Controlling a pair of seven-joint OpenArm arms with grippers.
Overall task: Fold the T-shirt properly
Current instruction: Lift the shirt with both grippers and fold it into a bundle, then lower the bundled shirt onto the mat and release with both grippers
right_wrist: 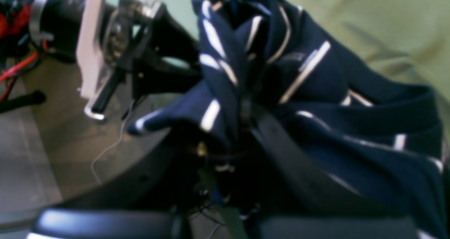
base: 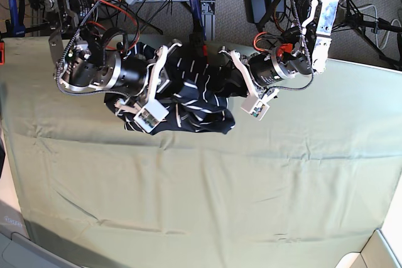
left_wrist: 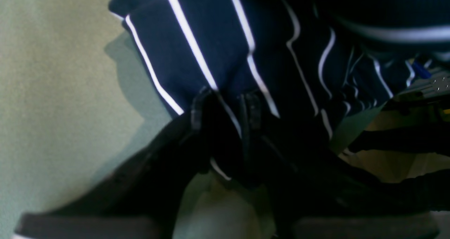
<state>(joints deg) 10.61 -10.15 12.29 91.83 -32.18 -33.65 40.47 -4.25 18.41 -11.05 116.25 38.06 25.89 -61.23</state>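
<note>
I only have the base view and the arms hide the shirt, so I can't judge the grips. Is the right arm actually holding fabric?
Observer: Yes. In the right wrist view the right gripper has its jaws shut on a bunched fold of the T-shirt.
Operator: And the left?
Observer: The left gripper pinches striped fabric between its jaws too.
Operator: Is that part lifted?
Observer: It casts a shadow on the green cloth, so it looks raised there.
</note>
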